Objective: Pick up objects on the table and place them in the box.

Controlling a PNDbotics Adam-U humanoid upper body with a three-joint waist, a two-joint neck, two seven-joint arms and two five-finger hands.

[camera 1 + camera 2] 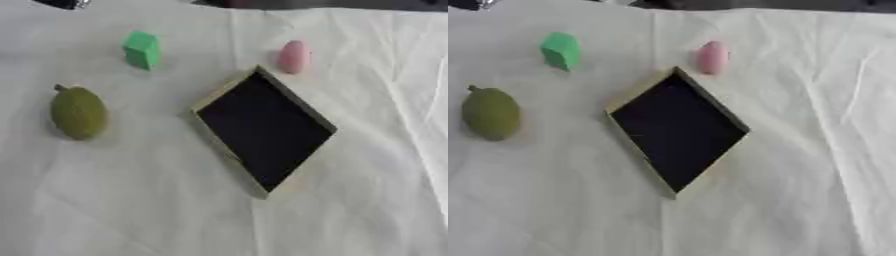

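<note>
On the worktop (367, 210), covered in white cloth, nothing's been picked yet. The box (265, 129) sits mid-table, turned like a diamond, and its dark inside looks empty. A pink oval thing (294, 56) is just beyond its far corner, a green block (141, 49) further left, and an olive-green fruit (79, 112) well off to the left. Neither hand shows, so whether they're open or closed I can't say. Looks like step one: reach in and grab something, though which one I can't say.
</note>
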